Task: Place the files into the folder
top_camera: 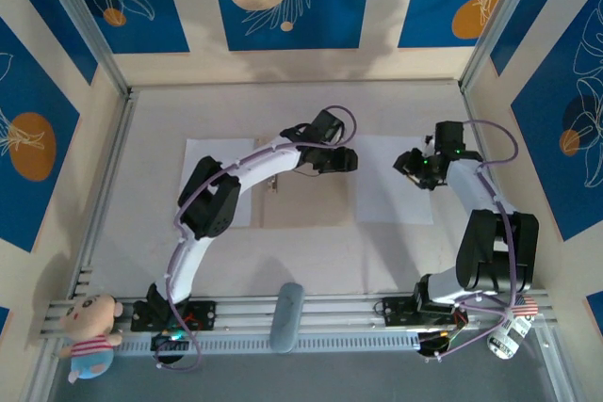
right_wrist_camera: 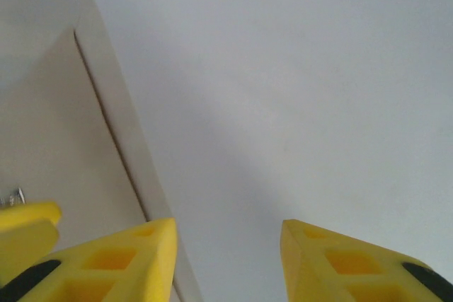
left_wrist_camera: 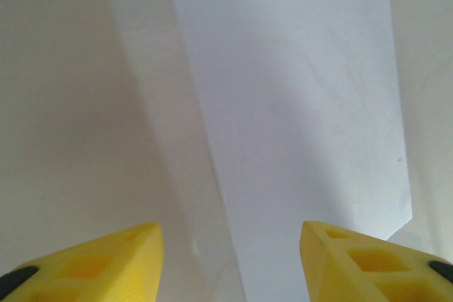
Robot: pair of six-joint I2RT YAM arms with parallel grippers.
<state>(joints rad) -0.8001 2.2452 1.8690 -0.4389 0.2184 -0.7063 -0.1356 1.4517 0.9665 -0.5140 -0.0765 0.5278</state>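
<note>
The tan folder (top_camera: 306, 200) lies flat at the middle of the table. One white file (top_camera: 200, 152) rests at its left side, partly under the left arm, and another file (top_camera: 386, 195) lies flat just right of it. My left gripper (top_camera: 347, 159) hovers over the folder's upper right edge. In the left wrist view it (left_wrist_camera: 230, 226) is open and empty above that right file (left_wrist_camera: 297, 104), with the folder (left_wrist_camera: 56, 104) beside it. My right gripper (top_camera: 415, 165) hangs over the right file's upper part. It (right_wrist_camera: 228, 223) is open with nothing between its fingers, above the file (right_wrist_camera: 283, 104) and next to the folder (right_wrist_camera: 42, 139).
A stuffed toy (top_camera: 89, 327) sits at the front left corner. A grey oblong object (top_camera: 285, 317) lies on the front rail between the arm bases. Walls and metal frame posts close in the table on three sides.
</note>
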